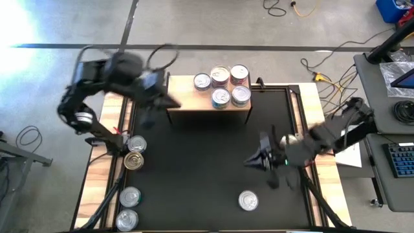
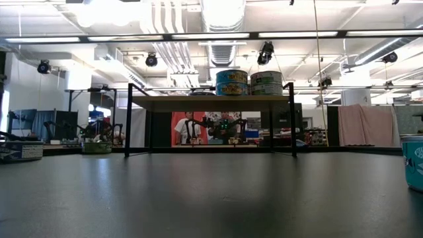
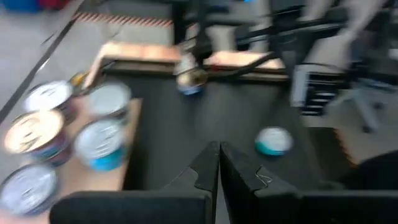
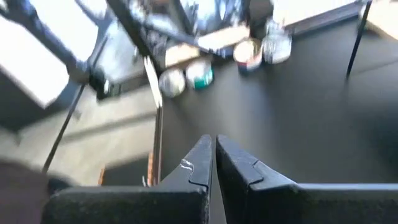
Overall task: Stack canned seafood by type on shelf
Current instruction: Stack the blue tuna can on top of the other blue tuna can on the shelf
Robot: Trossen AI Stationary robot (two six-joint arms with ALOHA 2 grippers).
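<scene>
Several flat round metal seafood tins are being kept on the low light-wood shelf. One silver-lidded tin, well in front of the shelf, is being judged rigid, light and slippery; its side wall should be gripped. The left gripper, beside the shelf, and the right gripper are being held closed and empty.

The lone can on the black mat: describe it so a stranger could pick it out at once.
Start from the large black mat that covers the table, with the wooden shelf at its far edge. The can lies near the opposite edge, below the right gripper. It sits alone on the mat, silver lid up, while the other cans cluster on the shelf or stand at the table's left and right sides.
</scene>
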